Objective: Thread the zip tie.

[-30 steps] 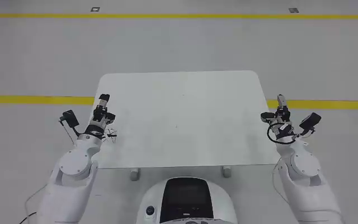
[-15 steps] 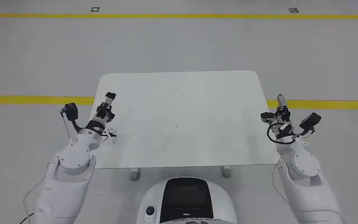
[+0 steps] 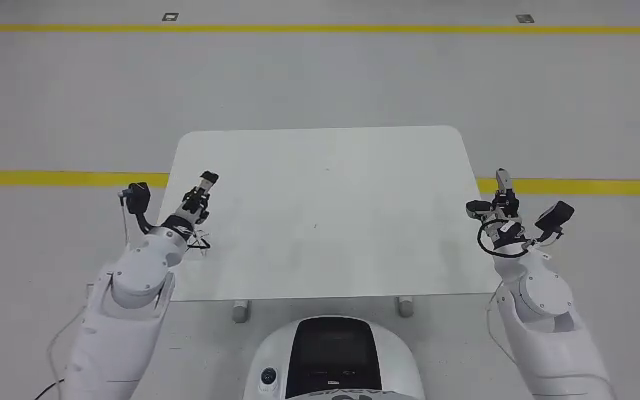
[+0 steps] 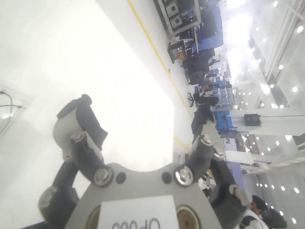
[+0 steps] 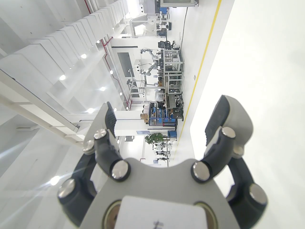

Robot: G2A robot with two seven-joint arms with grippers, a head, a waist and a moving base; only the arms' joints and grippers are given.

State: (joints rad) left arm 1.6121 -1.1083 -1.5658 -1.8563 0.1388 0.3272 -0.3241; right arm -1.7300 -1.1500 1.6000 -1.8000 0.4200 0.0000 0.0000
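Overhead, left hand (image 3: 206, 181) and right hand (image 3: 503, 183) flank the table (image 3: 330, 200); wrist views show both spread wide.

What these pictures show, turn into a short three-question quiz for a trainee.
1. True or false: the left gripper and the right gripper are both open.
2. Relative to the table, the right gripper is: A over the middle; B beside the right edge; C at the far edge.
3. Fill in: the floor lines are coloured ___.
Key: 1 true; 2 B; 3 yellow.
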